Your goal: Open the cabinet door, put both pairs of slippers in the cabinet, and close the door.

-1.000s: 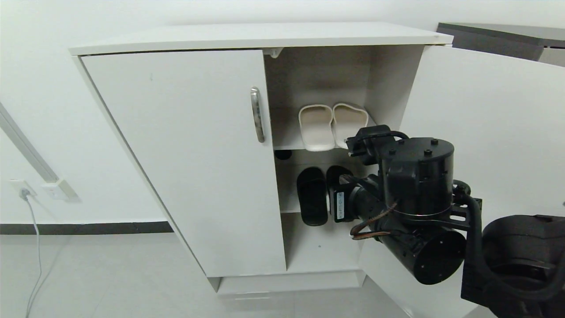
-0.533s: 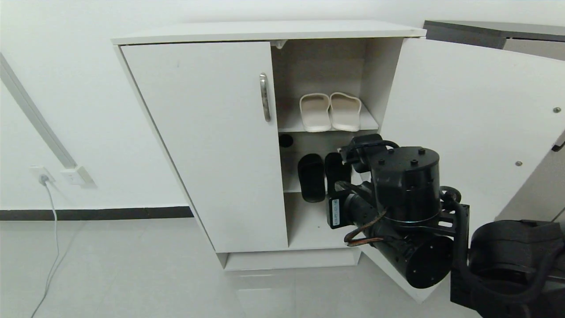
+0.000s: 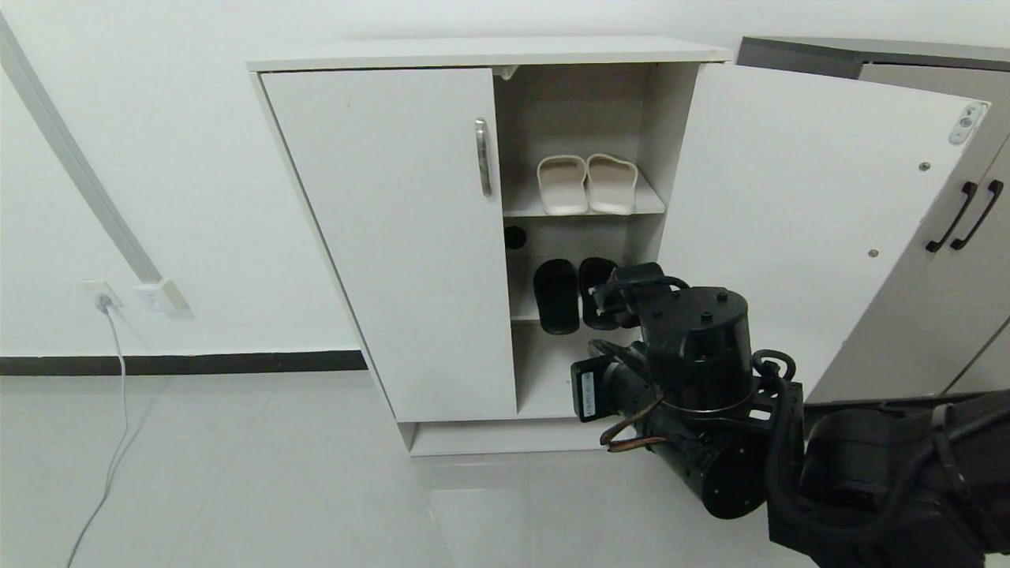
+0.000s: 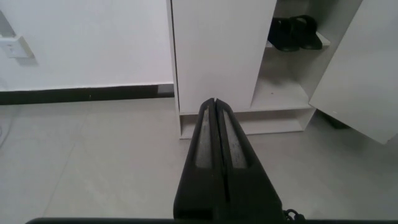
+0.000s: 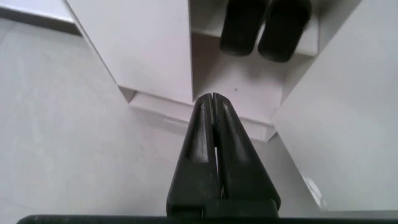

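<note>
With the slippers (image 3: 588, 183) shelved, the right pincer (image 5: 213, 98), pressed together and empty, should push the open door (image 3: 789, 229) near its free edge, steadily.

Upper shelf: white board (image 3: 653, 207) inside the white two-door wooden cabinet (image 3: 489, 52), holding a pair of cream rubber slippers (image 3: 587, 184) side by side, touching each other.
Middle shelf: white board (image 3: 521, 315) below it, holding a pair of black rubber slippers (image 3: 574, 293) side by side, reaching its front edge.
Floor: pale grey glossy tiles (image 3: 252, 481). The white cabinet stands on them against the wall, a grey cabinet with black handles (image 3: 907, 331) is just beside it, and a thin white cable (image 3: 124, 394) trails down from a wall socket.
</note>
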Tool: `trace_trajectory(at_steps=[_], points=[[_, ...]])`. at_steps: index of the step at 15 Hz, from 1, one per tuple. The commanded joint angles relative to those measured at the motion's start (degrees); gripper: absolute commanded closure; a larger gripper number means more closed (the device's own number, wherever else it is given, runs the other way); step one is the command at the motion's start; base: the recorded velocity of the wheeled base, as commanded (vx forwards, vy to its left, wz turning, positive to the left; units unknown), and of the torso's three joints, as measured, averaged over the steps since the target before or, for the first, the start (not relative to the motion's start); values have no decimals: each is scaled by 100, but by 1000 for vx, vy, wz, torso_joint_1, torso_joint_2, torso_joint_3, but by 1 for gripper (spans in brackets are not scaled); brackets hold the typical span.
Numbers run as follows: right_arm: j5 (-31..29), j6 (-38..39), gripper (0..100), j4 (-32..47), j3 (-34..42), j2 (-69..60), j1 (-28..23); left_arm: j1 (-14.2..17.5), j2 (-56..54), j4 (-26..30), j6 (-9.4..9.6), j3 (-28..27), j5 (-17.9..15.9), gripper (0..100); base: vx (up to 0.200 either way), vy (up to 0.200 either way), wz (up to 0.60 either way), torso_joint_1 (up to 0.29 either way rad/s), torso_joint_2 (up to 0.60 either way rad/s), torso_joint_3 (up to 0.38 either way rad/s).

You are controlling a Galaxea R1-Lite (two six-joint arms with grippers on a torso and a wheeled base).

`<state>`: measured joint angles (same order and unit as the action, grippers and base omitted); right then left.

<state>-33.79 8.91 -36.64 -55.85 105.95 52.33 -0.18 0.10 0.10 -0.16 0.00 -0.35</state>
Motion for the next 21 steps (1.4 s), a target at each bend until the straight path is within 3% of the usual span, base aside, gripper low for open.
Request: trace_trajectory(at_steps=[1, 15, 21], points=[[83, -30, 100, -203, 127, 181, -57, 1, 8, -1, -2, 0, 0, 100, 0, 0, 0, 0, 0, 0], [206, -109, 100, -387, 302, 312, -206, 1, 8, -1, -2, 0, 0, 100, 0, 0, 0, 0, 0, 0], [198, -126, 100, -378, 302, 312, -206, 1, 8, -1, -2, 0, 0, 100, 0, 0, 0, 20, -290, -313]])
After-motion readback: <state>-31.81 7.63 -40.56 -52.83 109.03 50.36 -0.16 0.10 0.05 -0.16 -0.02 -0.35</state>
